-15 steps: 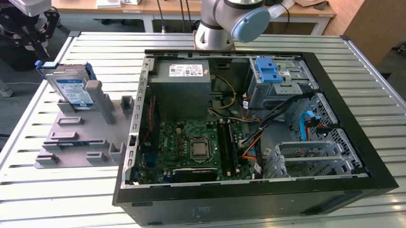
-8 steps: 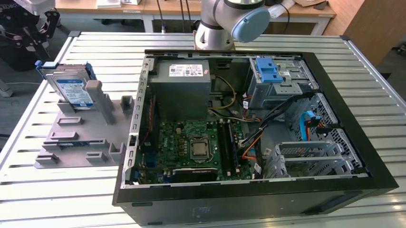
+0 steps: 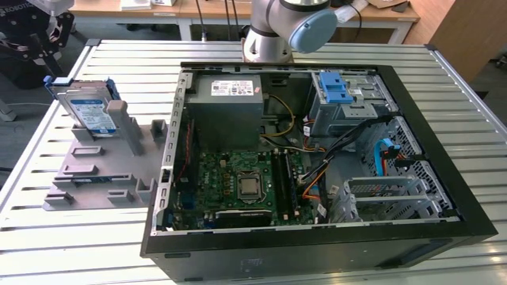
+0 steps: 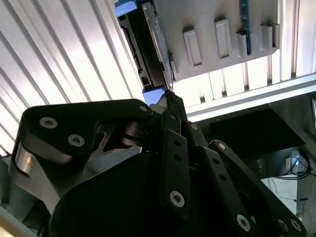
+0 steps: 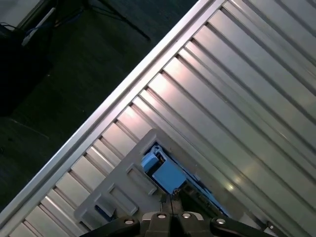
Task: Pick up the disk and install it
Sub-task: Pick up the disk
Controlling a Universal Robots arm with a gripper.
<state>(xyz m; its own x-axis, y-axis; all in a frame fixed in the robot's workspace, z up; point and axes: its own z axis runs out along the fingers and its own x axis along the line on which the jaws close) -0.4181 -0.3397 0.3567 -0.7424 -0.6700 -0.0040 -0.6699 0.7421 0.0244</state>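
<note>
one slatted metal worktop (image 3: 79, 237) over dark floor (image 5: 49, 74) bears the disk (image 3: 89, 113) upright in a grey rack (image 3: 95, 178); gripper (image 4: 168, 98) pressed together.

Silver arm (image 3: 265, 44), blue cap (image 3: 313, 29), black tool (image 4: 168, 104)

The disk (image 3: 89, 113), a flat silver hard drive with a white-and-blue label, is stood on edge and tilted slightly in a grey slotted holder (image 3: 101, 169). It is placed at the exterior view's far left, apart from the open computer case (image 3: 317, 252). Blue bracket rails (image 3: 54, 83) are fitted along its edges. In the second wrist view it (image 4: 157, 37) is seen edge-on.
</note>
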